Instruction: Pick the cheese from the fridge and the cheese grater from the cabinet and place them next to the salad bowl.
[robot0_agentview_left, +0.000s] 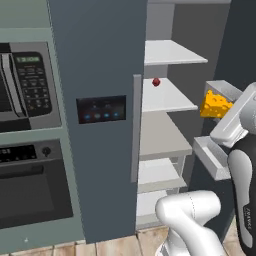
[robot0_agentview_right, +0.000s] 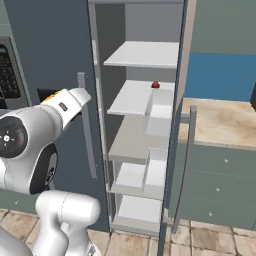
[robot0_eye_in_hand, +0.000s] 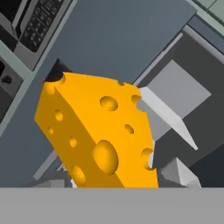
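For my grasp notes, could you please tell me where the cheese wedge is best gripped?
Across the cheese wedge's two broad flat holed faces, near its thick end, coming from the narrow rind side: those faces run parallel, so the fingers would likely seat flat without slipping.

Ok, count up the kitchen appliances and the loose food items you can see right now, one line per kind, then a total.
Fridge: 1
Microwave: 1
Built-in oven: 1
Cheese wedge, at the gripper: 1
Small red item on a fridge shelf, too small to identify: 1
Total: 5
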